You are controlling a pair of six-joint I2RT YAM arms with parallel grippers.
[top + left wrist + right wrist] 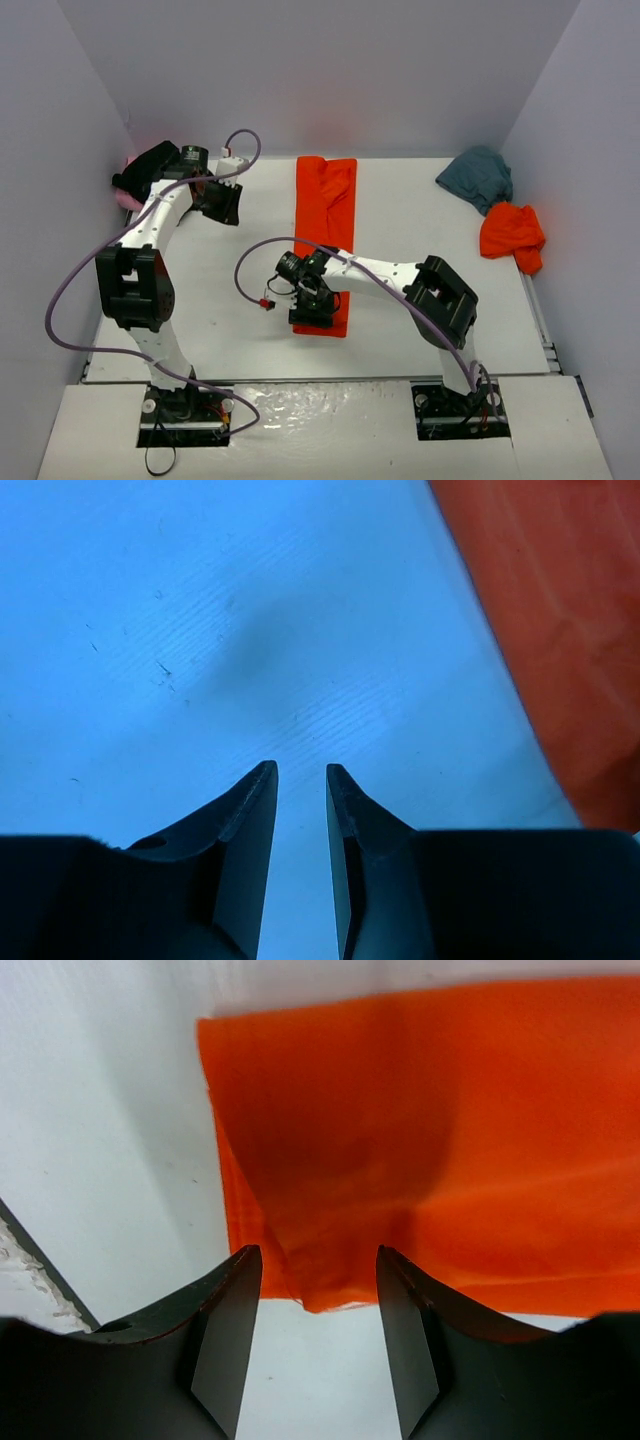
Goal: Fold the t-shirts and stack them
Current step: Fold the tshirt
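A bright orange-red t-shirt lies folded into a long narrow strip down the middle of the table. My right gripper is open just above its near left corner. In the right wrist view the jaws stand either side of the cloth's near edge, not closed on it. My left gripper hovers over bare table at the far left, empty, its jaws only a narrow gap apart. The strip's edge shows at the upper right of the left wrist view.
A black t-shirt lies on a pink one in the far left corner, partly behind my left arm. A teal-grey t-shirt and a second orange-red t-shirt lie crumpled at the far right. Grey walls close three sides.
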